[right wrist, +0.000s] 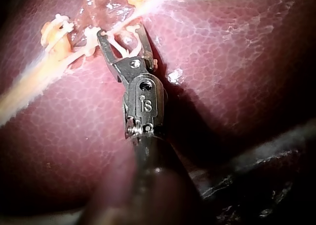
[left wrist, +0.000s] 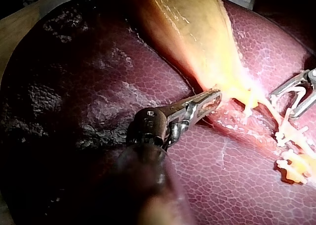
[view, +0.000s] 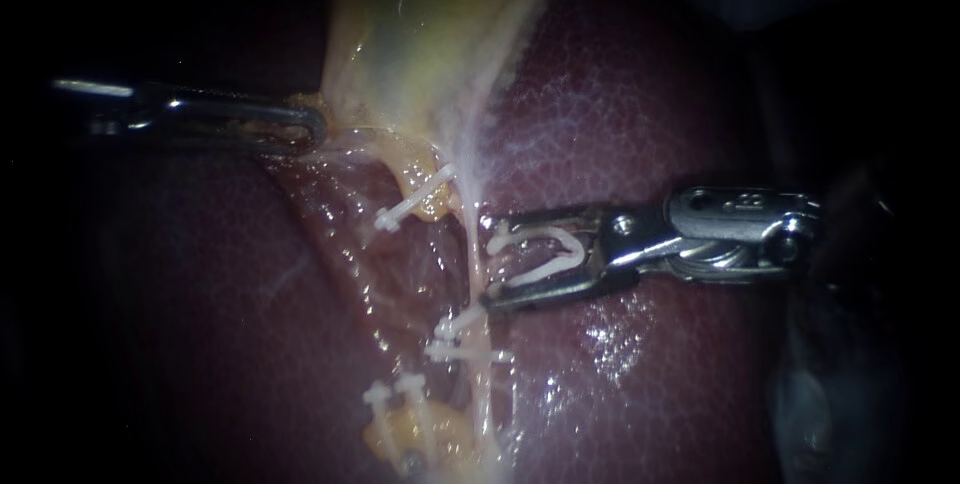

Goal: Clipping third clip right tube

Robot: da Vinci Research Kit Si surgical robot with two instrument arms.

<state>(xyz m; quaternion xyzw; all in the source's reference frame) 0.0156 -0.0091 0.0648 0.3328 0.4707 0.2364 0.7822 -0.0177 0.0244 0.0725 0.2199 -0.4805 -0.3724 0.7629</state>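
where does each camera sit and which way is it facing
Endoscope: close above, facing liver and gallbladder; left instrument enters left, right instrument right.
Left wrist: on the left arm, looking along its shaft to jaws gripping the gallbladder.
Right wrist: on the right arm, looking along its shaft to its loaded clip.
Shared: all show that clip.

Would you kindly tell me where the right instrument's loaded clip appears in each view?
Endoscope view: the loaded clip sits right of centre, between the right instrument's jaws.
Left wrist view: ahead of the left instrument, across the tube.
Right wrist view: between its own instrument's jaws.
Shared landmark: the tube at its open end.
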